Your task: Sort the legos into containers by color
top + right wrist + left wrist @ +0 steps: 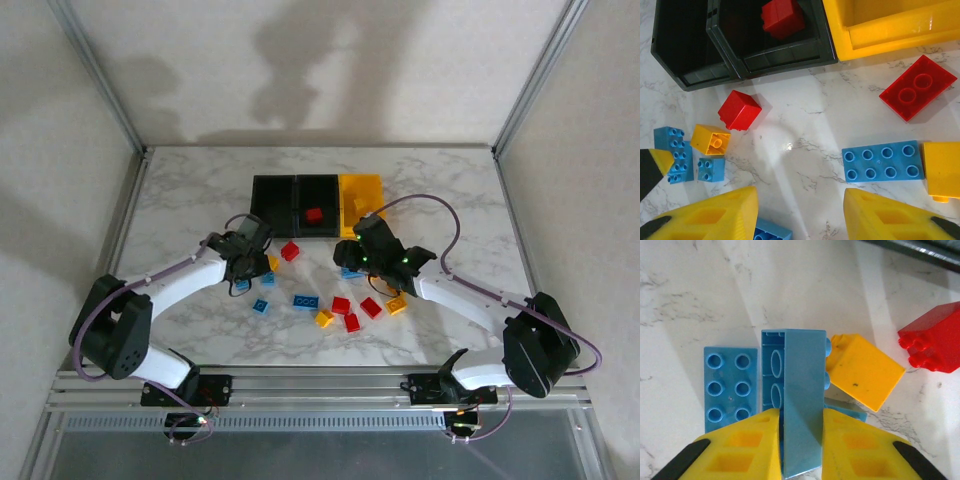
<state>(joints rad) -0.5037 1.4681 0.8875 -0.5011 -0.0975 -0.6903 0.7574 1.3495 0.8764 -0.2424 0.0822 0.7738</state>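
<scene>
Marble tabletop (200, 190), legos (341, 305) scattered before the containers (318, 205).
From above, we see the left gripper (244, 272) and right gripper (352, 262) low among them. Left wrist: we pinch a blue brick (802, 390) across its studded top and hollow underside; we judge it light, rigid and slick. Right wrist: that gripper stands spread, holding nothing, and a red brick (783, 17) sits in the middle bin (785, 55).

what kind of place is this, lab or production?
Likely a lab test cell: marble-look table boxed in by plain white panels on an aluminium frame, left arm and right arm bolted to a rail.
</scene>
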